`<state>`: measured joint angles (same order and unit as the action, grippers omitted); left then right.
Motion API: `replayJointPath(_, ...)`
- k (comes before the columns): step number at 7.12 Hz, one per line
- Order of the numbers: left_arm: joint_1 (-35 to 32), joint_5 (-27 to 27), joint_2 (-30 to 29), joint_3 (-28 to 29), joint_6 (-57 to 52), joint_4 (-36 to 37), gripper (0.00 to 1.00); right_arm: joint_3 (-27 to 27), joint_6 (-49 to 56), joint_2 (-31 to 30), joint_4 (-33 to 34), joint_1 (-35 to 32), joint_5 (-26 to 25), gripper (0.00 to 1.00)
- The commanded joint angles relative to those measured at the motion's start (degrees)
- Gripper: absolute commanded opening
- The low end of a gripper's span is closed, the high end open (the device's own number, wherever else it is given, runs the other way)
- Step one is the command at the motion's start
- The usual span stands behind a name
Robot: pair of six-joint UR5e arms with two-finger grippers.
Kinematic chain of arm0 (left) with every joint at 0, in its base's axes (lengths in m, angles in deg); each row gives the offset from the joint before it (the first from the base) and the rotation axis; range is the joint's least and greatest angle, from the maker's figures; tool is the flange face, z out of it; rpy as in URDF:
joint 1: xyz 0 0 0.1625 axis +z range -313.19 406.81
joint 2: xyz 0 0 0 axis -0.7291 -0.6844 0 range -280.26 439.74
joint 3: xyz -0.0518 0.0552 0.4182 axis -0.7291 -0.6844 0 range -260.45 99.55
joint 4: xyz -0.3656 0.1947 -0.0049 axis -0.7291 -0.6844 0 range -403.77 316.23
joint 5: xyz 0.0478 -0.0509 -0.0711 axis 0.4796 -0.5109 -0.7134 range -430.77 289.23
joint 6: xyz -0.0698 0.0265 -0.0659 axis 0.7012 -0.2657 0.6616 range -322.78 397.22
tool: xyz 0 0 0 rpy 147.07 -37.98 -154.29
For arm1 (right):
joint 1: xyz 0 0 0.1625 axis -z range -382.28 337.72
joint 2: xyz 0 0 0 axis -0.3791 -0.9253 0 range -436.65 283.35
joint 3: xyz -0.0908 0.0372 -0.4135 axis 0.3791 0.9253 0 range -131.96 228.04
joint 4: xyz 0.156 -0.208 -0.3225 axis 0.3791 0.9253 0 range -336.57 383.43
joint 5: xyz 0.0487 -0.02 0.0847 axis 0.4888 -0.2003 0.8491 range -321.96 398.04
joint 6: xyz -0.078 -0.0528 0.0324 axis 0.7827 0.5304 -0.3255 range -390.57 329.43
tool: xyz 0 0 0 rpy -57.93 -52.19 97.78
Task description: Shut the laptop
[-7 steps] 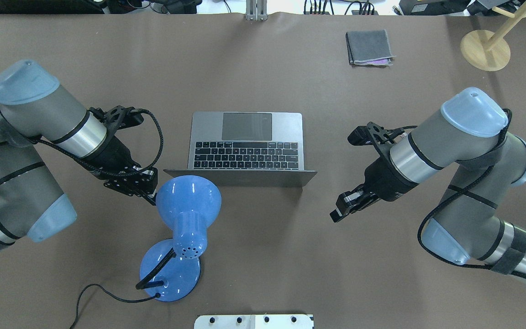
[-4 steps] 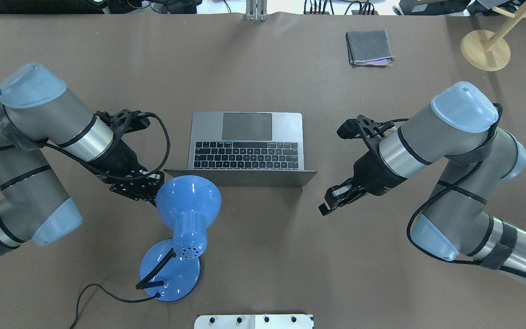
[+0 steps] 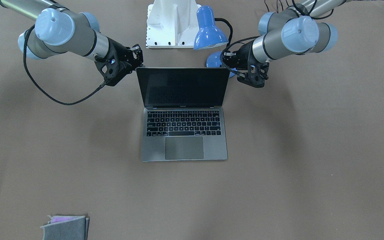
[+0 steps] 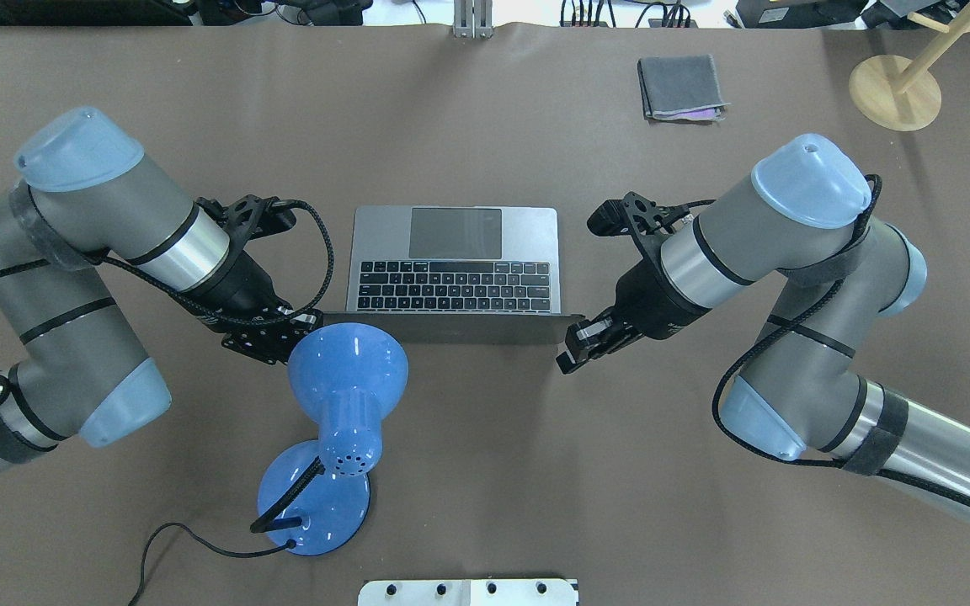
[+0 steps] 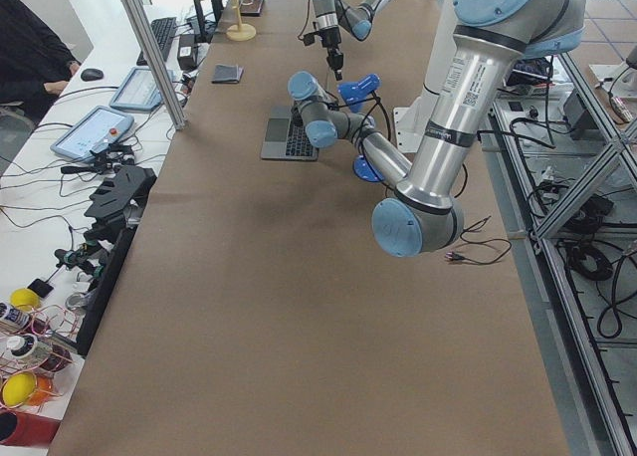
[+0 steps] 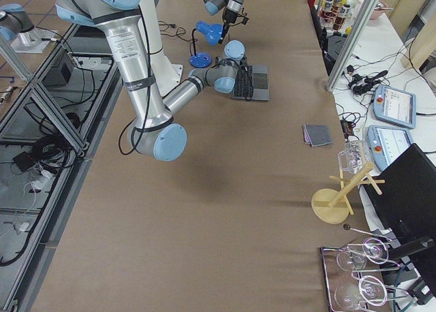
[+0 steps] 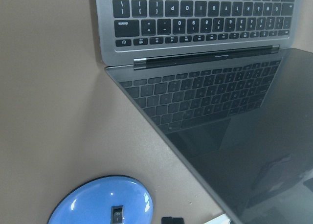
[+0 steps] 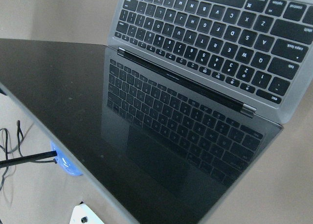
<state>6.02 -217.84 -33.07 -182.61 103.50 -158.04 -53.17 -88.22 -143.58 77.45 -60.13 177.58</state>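
Observation:
The space-grey laptop stands open at mid-table, its dark screen upright and facing away from my base. My right gripper is at the lid's top right corner, fingers together; in the front view it sits beside the screen's upper corner. My left gripper is at the lid's other top corner, partly hidden under the blue lamp shade; it looks shut. I cannot tell if either touches the lid. Both wrist views show the screen and keyboard close up.
A blue desk lamp stands just behind the lid on my left, its base and cord nearer me. A folded grey cloth and a wooden stand are at the far right.
Both arms have moved inward toward the laptop's lid, the right gripper from just to the right up to the lid's corner. The laptop has not moved.

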Motion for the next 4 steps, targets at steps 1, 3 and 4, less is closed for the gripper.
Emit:
replayJointPath(1,0.01,-0.06,-0.92,0.38,-0.01,-0.08,0.0,0.13,0.17,0.23,0.03,-1.52,0.03,0.0)
replayJointPath(3,-0.17,0.29,-1.62,0.55,-0.19,-0.08,0.0,0.39,0.26,0.31,-0.06,-2.58,0.03,0.0)
replayJointPath(4,-1.13,0.55,-1.79,0.99,-0.45,-0.25,0.0,0.83,0.26,0.84,-0.06,-2.84,-0.05,0.0)
